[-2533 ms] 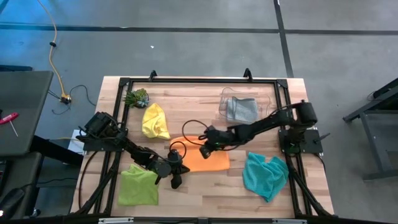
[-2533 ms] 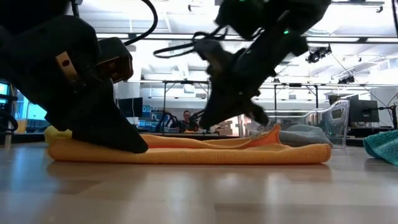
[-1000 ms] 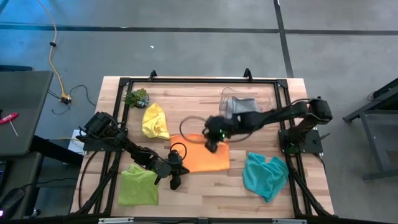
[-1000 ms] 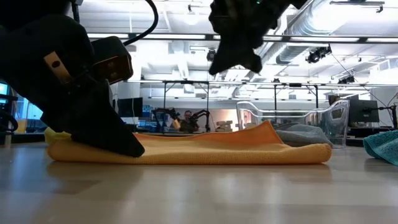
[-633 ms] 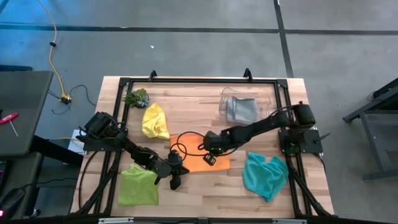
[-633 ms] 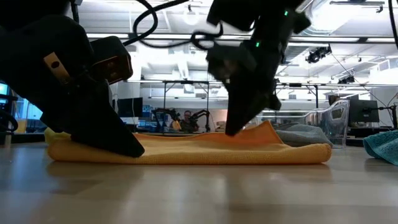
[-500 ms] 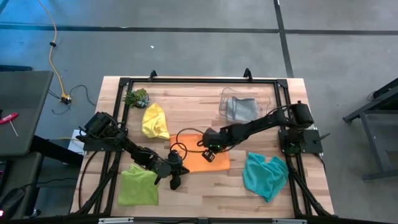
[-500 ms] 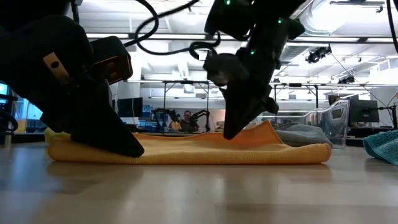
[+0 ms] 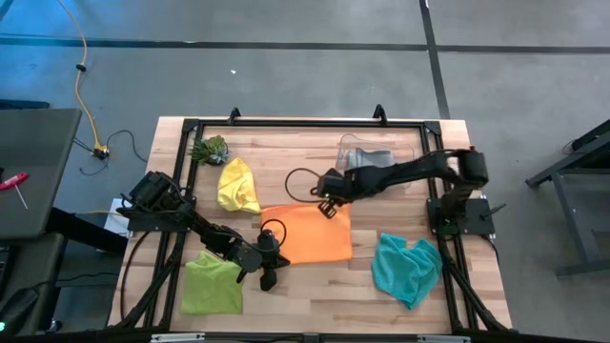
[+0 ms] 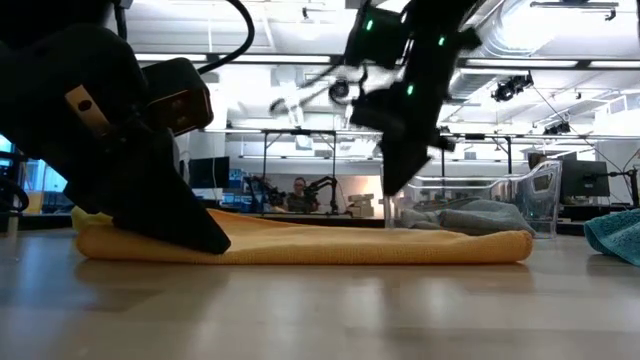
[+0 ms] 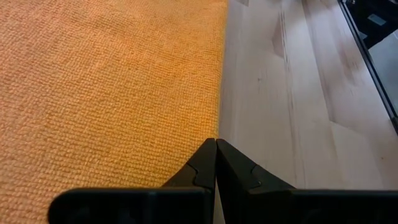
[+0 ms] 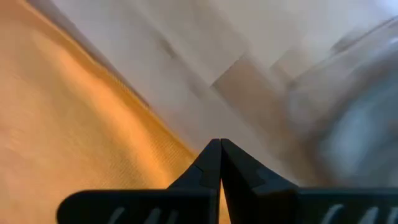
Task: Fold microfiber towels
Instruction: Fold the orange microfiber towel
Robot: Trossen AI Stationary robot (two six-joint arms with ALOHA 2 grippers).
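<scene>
**Orange towel flat at table centre, both grippers closed**

Orange microfiber towel (image 9: 306, 233) lies spread in the middle of the wooden table (image 9: 305, 295) in the high view, and we press our left gripper (image 9: 270, 278) down at its lower left corner. The left wrist view shows those fingers (image 11: 216, 163) pinched together, tips at the towel's edge where cloth meets bare wood. In the low view the left gripper (image 10: 205, 238) sits on the towel's left end.

Our right gripper (image 9: 326, 208) hangs above the towel's upper right corner in the high view, near the clear plastic bin (image 9: 372, 162). Its fingers (image 12: 219, 162) are together with nothing between them; in the low view it (image 10: 392, 185) is raised clear of the cloth.

The other towels, in the high view:
- yellow towel (image 9: 237, 186), bunched, upper left of the orange one
- lime green towel (image 9: 212, 283), lower left, beside our left arm
- teal towel (image 9: 407, 268), crumpled, lower right
- grey towel (image 9: 371, 168), inside the bin, upper right

A small green spiky plant (image 9: 210, 150) stands in the table's upper left corner. A person (image 10: 298, 194) shows far off in the room in the low view.
</scene>
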